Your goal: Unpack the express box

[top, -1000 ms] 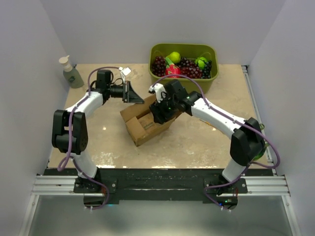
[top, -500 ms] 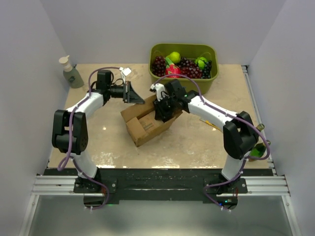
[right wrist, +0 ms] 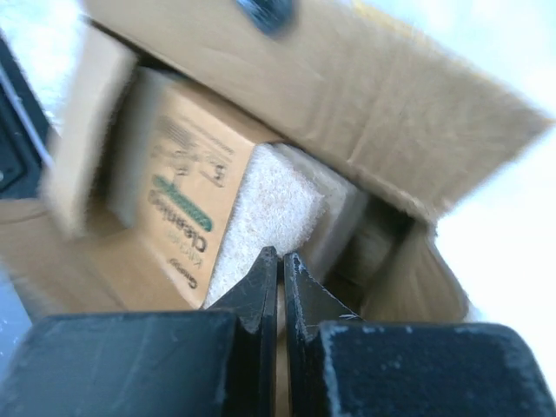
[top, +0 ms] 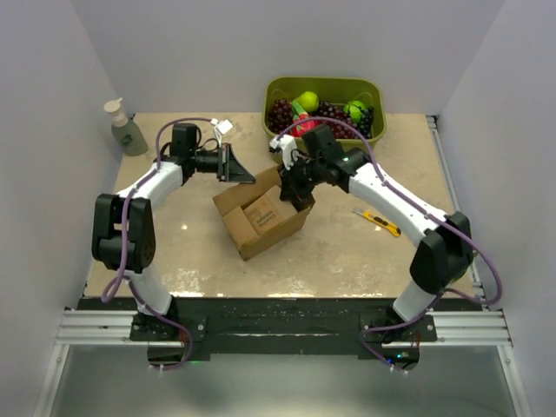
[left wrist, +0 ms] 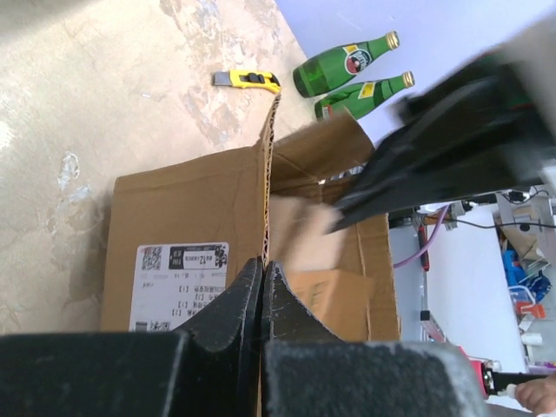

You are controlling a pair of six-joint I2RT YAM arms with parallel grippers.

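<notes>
The cardboard box (top: 261,221) sits open in the middle of the tabletop. The left gripper (left wrist: 263,265) pinches its raised flap tight. The right gripper (right wrist: 280,259) hangs over the opening, and I cannot tell if it holds anything. A fruit bin (top: 326,82) stands at the far edge.

Express box (top: 252,236) matt brown corrugated cardboard, its label (left wrist: 178,282) smooth white paper, my jaws matt black plastic, counter (top: 347,252) mottled stone-look with faint sheen, bin (top: 323,83) glossy green plastic.
</notes>
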